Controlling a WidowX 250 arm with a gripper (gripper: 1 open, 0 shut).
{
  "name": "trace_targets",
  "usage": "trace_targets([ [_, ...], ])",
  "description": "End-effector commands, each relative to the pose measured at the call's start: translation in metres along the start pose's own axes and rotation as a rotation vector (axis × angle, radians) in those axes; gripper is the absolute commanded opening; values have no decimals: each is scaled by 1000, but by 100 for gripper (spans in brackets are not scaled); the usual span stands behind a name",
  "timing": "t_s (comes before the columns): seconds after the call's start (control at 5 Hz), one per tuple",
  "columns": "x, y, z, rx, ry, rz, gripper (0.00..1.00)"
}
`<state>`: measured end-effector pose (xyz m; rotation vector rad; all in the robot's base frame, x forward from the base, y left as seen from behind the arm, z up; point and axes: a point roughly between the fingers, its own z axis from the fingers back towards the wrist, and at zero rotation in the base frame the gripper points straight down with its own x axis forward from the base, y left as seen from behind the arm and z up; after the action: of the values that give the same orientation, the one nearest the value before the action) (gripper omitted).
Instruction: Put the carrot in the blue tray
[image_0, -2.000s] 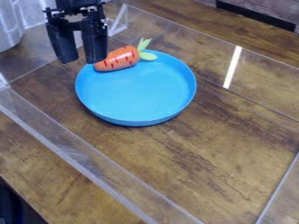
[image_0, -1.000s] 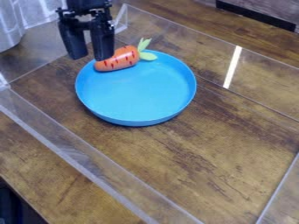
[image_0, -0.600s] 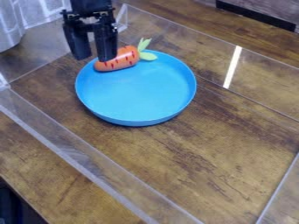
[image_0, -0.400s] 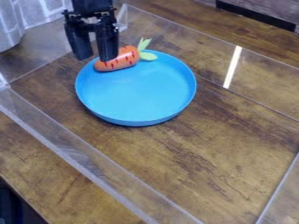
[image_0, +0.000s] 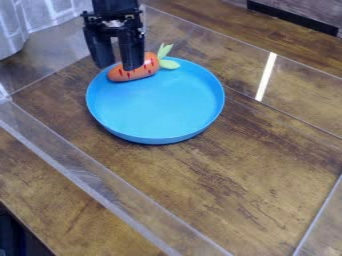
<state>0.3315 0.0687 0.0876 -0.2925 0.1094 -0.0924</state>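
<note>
Far left, a cloudy clear plastic thing (image_0: 12, 28) at the upper corner; below it, a see-through strip (image_0: 87, 180) running diagonally down across the brown wood-look table (image_0: 247, 165). Dark object (image_0: 16, 238) at the lower left edge, partly cut off, can't tell what.

Next, black gripper (image_0: 116, 64), pointing down from the top edge, upper left area. Its two fingers are spread with a gap between them: open. Fingertips just beside the carrot and overlapping its left part in view; contact can't be told.

Carrot (image_0: 135, 70), orange with dark ridge lines, lies slanted at the upper-left rim of the blue tray, body overlapping the rim, green leafy top toward the upper right. Whether it rests fully inside can't be told.

Blue tray (image_0: 155, 105), round, flat on the table, left of centre. Right of it, well apart, a short white line (image_0: 266, 76), slanted.
</note>
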Motion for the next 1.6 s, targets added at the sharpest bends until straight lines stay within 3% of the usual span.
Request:
trace_targets([
  [0.0, 8, 0, 14, 30, -56, -21, 100],
  [1.4, 23, 11, 3, 62, -73, -39, 100],
])
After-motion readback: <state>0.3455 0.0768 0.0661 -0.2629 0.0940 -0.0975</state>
